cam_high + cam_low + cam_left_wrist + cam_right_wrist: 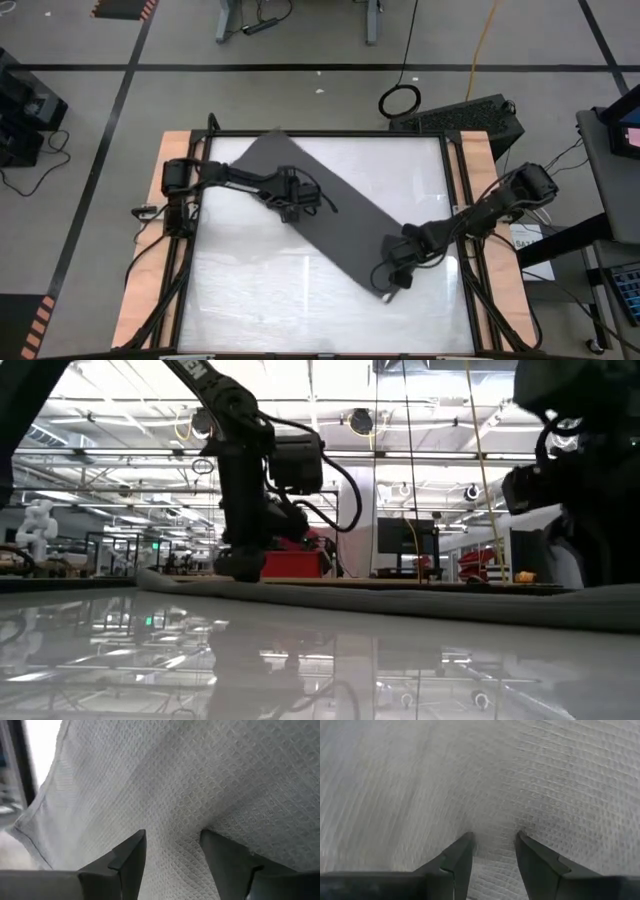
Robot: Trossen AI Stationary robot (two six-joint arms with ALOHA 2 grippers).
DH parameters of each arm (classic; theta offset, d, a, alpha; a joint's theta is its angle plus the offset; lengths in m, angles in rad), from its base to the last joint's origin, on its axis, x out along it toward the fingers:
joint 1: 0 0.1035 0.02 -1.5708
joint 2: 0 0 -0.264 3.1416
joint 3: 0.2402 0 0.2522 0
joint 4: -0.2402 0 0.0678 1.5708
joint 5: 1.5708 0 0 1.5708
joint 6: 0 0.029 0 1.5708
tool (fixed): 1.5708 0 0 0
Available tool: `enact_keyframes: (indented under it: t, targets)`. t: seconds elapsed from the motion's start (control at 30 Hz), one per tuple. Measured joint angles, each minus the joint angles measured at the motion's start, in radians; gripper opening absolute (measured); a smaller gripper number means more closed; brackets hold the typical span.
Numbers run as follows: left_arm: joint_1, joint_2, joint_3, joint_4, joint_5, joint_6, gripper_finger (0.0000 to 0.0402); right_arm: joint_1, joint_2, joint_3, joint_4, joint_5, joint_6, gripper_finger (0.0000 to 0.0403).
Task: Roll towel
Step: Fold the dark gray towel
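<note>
Towel (320,215) lies flat, diagonal across white table (250,300); left gripper (172,852) and right gripper (492,850) press down on it, fingers parted, nothing pinched, so risk is cloth skidding or bunching rather than rolling.

A dark charcoal-grey towel (320,215) lies on a glossy white table (250,300) with a black frame and pale wooden side strips. Close up, the cloth shows a fine waffle weave of small squares. Both robot arms are black. The floor around is grey with black lines.
</note>
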Motion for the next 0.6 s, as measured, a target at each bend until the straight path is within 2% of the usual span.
enact_keyframes:
  t: [0.13, 0.27, 0.43, 0.53, 0.6]
  targets:
    - [0.026, 0.003, -0.003, 0.068, -0.063, 0.151, 0.0205, 0.024, 0.006, -0.001, 0.19, -0.017, 0.013, 0.0143]
    - [0.037, 0.0, 0.024, 0.061, -0.058, 0.168, 0.0205, 0.033, 0.006, -0.001, 0.313, -0.037, 0.011, 0.0143]
    - [-0.012, -0.011, 0.142, -0.132, -0.051, 0.05, 0.0205, 0.071, -0.024, 0.066, 0.176, -0.007, -0.078, 0.0142]
    - [-0.082, -0.01, 0.232, -0.25, -0.051, -0.02, 0.0205, 0.114, -0.051, 0.134, 0.035, 0.033, -0.194, 0.0135]
    - [-0.14, -0.012, 0.286, -0.256, -0.036, -0.042, 0.0205, 0.155, -0.063, 0.169, -0.046, 0.07, -0.286, 0.0131]
